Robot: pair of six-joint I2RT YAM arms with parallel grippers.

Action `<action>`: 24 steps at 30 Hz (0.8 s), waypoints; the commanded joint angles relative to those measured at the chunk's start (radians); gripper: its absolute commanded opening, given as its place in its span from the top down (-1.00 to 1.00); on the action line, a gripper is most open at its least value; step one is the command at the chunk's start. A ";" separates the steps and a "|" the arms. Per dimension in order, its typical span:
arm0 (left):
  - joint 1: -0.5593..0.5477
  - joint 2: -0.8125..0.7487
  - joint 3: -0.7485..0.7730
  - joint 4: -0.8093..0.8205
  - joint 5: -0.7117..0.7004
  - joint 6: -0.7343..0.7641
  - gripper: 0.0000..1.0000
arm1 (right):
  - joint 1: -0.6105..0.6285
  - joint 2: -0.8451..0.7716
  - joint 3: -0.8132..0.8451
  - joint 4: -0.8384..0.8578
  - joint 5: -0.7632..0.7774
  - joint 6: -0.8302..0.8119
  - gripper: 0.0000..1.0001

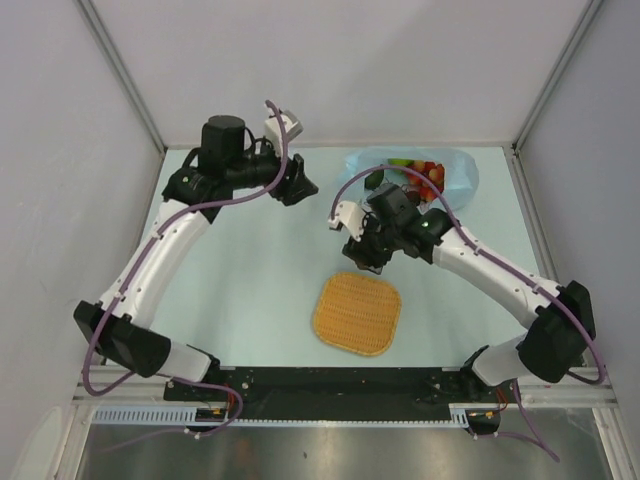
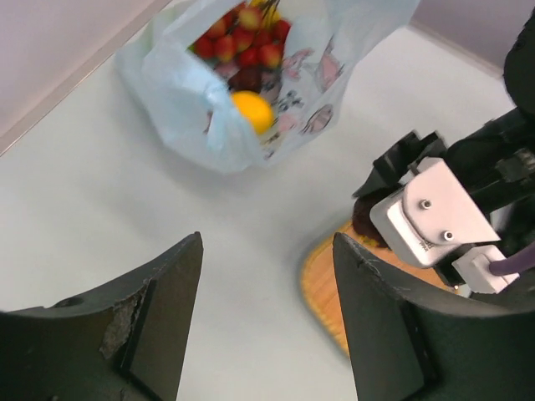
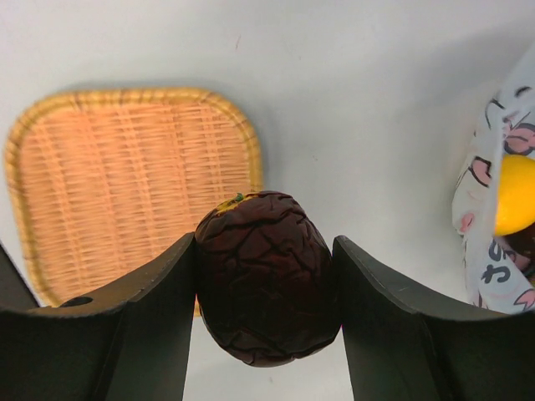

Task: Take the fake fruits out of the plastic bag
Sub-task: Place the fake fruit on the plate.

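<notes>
From my remote station, I see the right gripper (image 3: 264,251) clamping a dark wrinkled fake fruit (image 3: 266,301) between both fingers, jaws spread only as wide as the fruit. It hangs over the far edge of the woven orange tray (image 1: 357,313). Nothing lies on the tray.

The pale blue plastic bag (image 1: 455,172) sits beyond the tray and to its right, near the far wall, with its mouth facing up. The right arm's wrist stands between tray and bag and covers the bag's near edge in the top view. In the left wrist view, that arm's white camera housing (image 2: 430,213) hides part of the tray.

The left gripper (image 2: 267,251) hovers beyond the tray and to its left, jaws wide apart, holding nothing.

By count: two arms, one tray, one bag, one fruit out of the bag. Inside the bag I make out one yellow fruit (image 2: 252,110) and a cluster of red berries (image 2: 242,42), too bunched to count, with darker and green shapes I cannot name.

The table (image 1: 260,280) is a smooth pale blue-green sheet. Plain white walls (image 1: 350,70) close it in on three sides, joined by metal posts (image 1: 120,70) at the far corners.
</notes>
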 commanded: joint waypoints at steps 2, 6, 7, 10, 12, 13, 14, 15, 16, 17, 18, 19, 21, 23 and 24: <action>0.003 -0.079 -0.079 -0.110 -0.268 0.217 -0.38 | 0.073 0.101 0.005 -0.027 0.129 -0.134 0.46; 0.063 -0.142 -0.123 -0.091 -0.252 0.200 -0.38 | 0.176 0.222 0.021 -0.116 0.174 -0.173 0.58; 0.073 -0.162 -0.137 -0.079 -0.251 0.155 -0.38 | 0.192 0.254 0.031 -0.131 0.206 -0.174 0.60; 0.090 -0.226 -0.165 -0.056 -0.279 0.105 -0.40 | 0.243 0.375 0.147 -0.254 0.306 -0.158 0.65; 0.089 -0.271 -0.211 -0.006 -0.248 0.101 -0.41 | 0.257 0.420 0.208 -0.329 0.338 -0.168 0.65; 0.090 -0.307 -0.267 0.017 -0.233 0.085 -0.42 | 0.263 0.438 0.230 -0.363 0.376 -0.167 0.67; 0.089 -0.321 -0.294 0.039 -0.230 0.075 -0.42 | 0.268 0.463 0.254 -0.404 0.389 -0.159 0.68; 0.092 -0.326 -0.323 0.063 -0.228 0.062 -0.43 | 0.277 0.508 0.314 -0.487 0.398 -0.139 0.70; 0.100 -0.328 -0.326 0.062 -0.207 0.035 -0.43 | 0.283 0.532 0.336 -0.519 0.407 -0.124 0.71; 0.119 -0.328 -0.331 0.059 -0.190 0.022 -0.43 | 0.289 0.552 0.356 -0.562 0.418 -0.110 0.72; 0.124 -0.329 -0.338 0.053 -0.178 0.019 -0.43 | 0.307 0.578 0.373 -0.573 0.438 -0.101 0.73; 0.124 -0.332 -0.338 0.048 -0.172 0.030 -0.43 | 0.315 0.584 0.376 -0.576 0.447 -0.096 0.73; 0.124 -0.334 -0.332 0.027 -0.164 0.047 -0.42 | 0.346 0.595 0.379 -0.541 0.470 -0.095 0.68; 0.123 -0.337 -0.325 0.009 -0.162 0.055 -0.43 | 0.360 0.619 0.394 -0.526 0.500 -0.082 0.64; 0.124 -0.337 -0.317 0.002 -0.161 0.062 -0.43 | 0.370 0.641 0.402 -0.523 0.517 -0.081 0.63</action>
